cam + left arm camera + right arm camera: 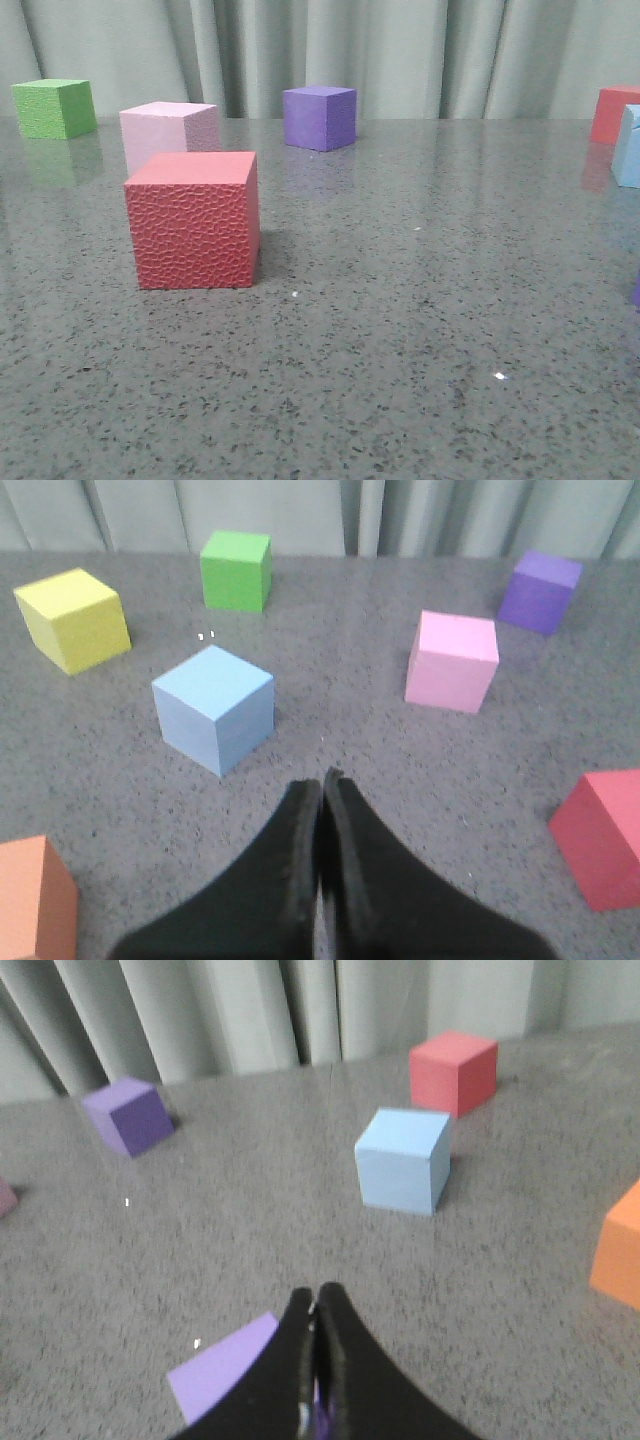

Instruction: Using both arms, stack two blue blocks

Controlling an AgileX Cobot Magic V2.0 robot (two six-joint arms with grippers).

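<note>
I count two blue blocks, one [215,708] ahead of my clenched, empty left end effector [322,785], the other [403,1159] ahead of my clenched, empty right end effector [316,1298], both resting apart on the tabletop [420,330].

No legible text or markings.

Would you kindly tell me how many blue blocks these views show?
2. One blue block lies before the left gripper, near a yellow block. The other blue block stands before the right gripper beside a red block, cut off at the front view's right edge.
</note>
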